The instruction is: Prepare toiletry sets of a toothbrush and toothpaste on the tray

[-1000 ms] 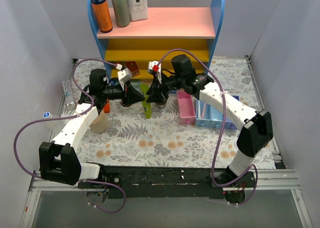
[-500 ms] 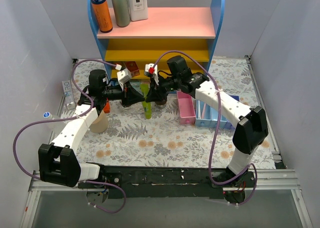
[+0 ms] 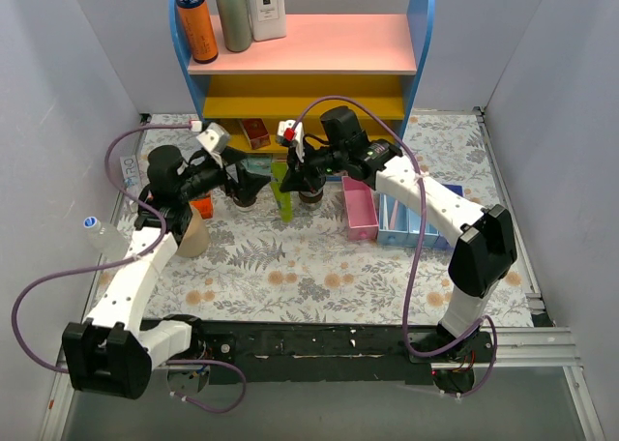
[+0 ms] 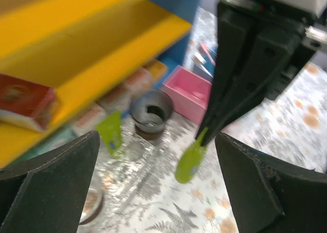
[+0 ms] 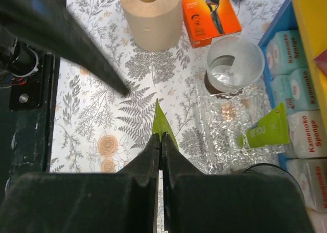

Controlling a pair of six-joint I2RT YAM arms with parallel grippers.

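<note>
A lime-green toothpaste tube (image 5: pixel 162 121) hangs from its flat crimped end, and my right gripper (image 5: pixel 161 141) is shut on that end. In the top view the tube (image 3: pixel 283 205) dangles just in front of the shelf. My left gripper (image 4: pixel 158 187) is open and stands back to the left (image 3: pixel 253 183), empty, facing the hanging tube (image 4: pixel 190 159). A second green tube (image 5: pixel 268 130) lies on the clear tray (image 5: pixel 225 118). A clear cup (image 5: pixel 235 64) and a dark cup (image 4: pixel 150 113) stand at the tray's ends. I cannot make out a toothbrush.
The blue-and-yellow shelf (image 3: pixel 300 93) rises right behind, with bottles on top and sponge packs (image 5: pixel 301 95) underneath. A pink bin (image 3: pixel 360 209) and blue bins (image 3: pixel 411 219) sit to the right. A cardboard roll (image 5: pixel 152 13) and an orange razor box (image 5: pixel 209 10) sit to the left.
My left gripper let go of the tube, opened wide and drew back to the left. My right gripper closed on the tube's crimped end and now holds it alone.
</note>
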